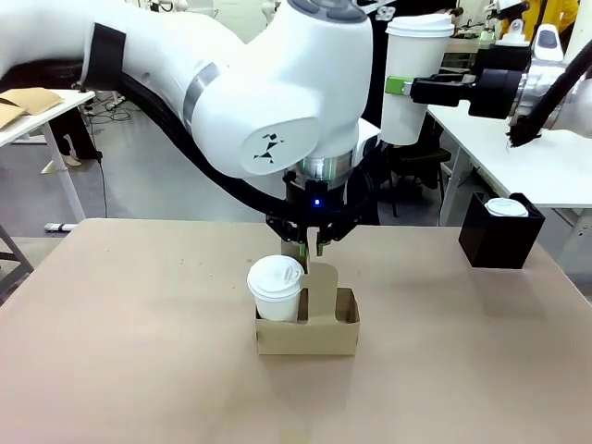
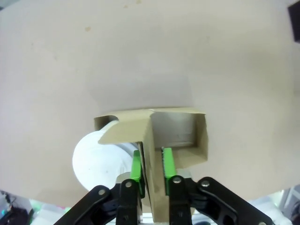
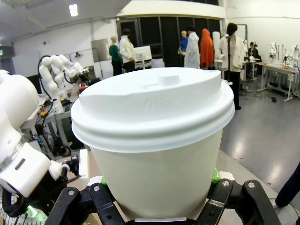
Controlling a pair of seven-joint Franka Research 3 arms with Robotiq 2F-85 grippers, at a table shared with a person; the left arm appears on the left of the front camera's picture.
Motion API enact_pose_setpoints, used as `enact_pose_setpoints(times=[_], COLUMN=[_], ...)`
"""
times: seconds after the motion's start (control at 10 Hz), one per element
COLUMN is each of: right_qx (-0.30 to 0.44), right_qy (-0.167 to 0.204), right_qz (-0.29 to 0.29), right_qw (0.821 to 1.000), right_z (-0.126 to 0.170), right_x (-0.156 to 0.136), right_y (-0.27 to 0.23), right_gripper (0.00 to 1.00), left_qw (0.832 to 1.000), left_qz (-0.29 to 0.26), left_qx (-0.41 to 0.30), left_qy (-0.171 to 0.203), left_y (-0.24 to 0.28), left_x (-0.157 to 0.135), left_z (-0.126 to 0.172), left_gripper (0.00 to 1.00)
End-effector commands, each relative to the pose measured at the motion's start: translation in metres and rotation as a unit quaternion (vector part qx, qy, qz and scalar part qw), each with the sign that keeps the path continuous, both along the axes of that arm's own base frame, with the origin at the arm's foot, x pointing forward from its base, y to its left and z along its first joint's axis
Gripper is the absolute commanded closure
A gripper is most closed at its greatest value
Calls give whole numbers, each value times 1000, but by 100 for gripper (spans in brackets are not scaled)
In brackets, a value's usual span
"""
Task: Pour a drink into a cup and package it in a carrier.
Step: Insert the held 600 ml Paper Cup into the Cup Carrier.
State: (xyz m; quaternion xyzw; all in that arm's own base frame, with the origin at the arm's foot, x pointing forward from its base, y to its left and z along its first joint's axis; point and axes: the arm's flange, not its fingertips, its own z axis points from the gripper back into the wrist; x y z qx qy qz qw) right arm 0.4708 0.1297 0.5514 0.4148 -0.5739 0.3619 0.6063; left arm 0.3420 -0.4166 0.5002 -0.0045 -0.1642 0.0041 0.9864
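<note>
While the right end effector (image 1: 407,88) grips one cup (image 1: 418,51) aloft, the left end effector (image 1: 313,245), released, straddles the single carrier (image 1: 307,339)'s handle beside a second cup (image 1: 276,282).

The carrier (image 1: 319,339) sat on the worktop (image 1: 139,351) under the left fingers (image 1: 311,246), its handle panel (image 2: 153,140) between them. A cup (image 1: 276,283) stood in the pocket left of them. The right fingers (image 1: 398,87) held a second cup (image 1: 413,63) high, far right.
</note>
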Motion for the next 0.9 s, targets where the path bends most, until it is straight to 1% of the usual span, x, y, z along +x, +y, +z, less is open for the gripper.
enact_pose_setpoints(times=[0.0, 0.1, 0.2, 0.3, 0.4, 0.5, 0.6, 0.7, 0.8], right_qx=[14, 17, 13, 9, -2, -9, -14, -17, -15], right_qy=[16, 26, 33, 38, 32, 17, -10, -34, -46], right_qz=[42, 83, 109, 147, 175, 210, 241, 259, 276], right_qw=[999, 996, 993, 988, 984, 977, 970, 965, 960], right_z=[2, -3, -13, -27, -41, -56, -71, -87, -102], right_x=[13, 27, 37, 38, 36, 30, 21, 10, 1], right_y=[-9, -15, -18, -19, -19, -16, -11, -2, 7], right_gripper=[19, 19, 19, 19, 19, 19, 19, 19, 19], left_qw=[998, 997, 994, 990, 982, 970, 958, 945, 924], left_qz=[-49, -70, -99, -135, -182, -243, -284, -325, -378], left_qx=[-30, -29, -34, -41, -40, -28, -42, -37, -30], left_qy=[6, -2, -4, -7, -12, -14, -16, -27, -49], left_y=[19, 29, 42, 62, 87, 118, 145, 168, 190], left_x=[-10, -16, -22, -28, -31, -29, -25, -25, -26], left_z=[30, 51, 67, 81, 89, 91, 89, 82, 74], left_gripper=[36, 0, 0, 0, 0, 0, 0, 0, 0])
